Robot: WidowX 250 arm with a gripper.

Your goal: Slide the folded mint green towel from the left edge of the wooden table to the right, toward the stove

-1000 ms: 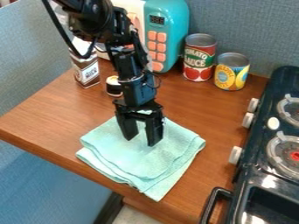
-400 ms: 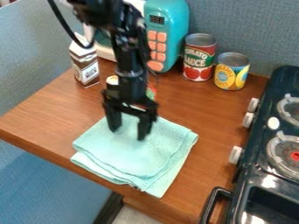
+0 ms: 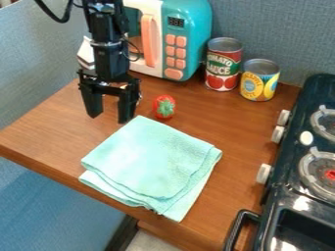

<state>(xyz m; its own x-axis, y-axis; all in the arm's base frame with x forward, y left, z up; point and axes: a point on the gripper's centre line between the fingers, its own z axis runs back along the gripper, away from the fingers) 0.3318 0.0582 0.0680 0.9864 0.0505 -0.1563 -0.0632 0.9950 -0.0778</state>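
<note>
End effector [image 3: 109, 119] is hanging over the far L part of the surface [image 3: 52, 128], fingers spread w/ a gap btwn, gripping nothing. Cloth [image 3: 150, 162] is lying folded flat, lt. aqua, mid-surface toward the front edge, layers showing at its near side; its far corner is pointing up nr the end effector's R fingertip in view, apart from it.

Labels: red can [image 3: 224, 63] is wearing a red/green label w/ pale lettering plus tomato pics; shorter can [image 3: 260, 82] is standing just beside, blue/yellow label w/ lettering and yellow fruit pics. Microwave [image 3: 198, 32], turq. & white, is showing digits on a dark display [image 3: 175, 21] above orange btns [image 3: 175, 50], w/ an orange handle [image 3: 148, 40] on its door. Red toy [image 3: 164, 107] w/ green top is sitting btwn end effector and cans, no print visible.

Hidden/cut off: arm [image 3: 107, 29] is running out the top, partly covering the microwave; carton [image 3: 83, 53] is peeking out behind it, label mostly blocked. A small item behind the fingers is too hidden to ID. Stove [image 3: 286, 166] w/ knobs & burners is getting cut off at R edge, its btm part too.
</note>
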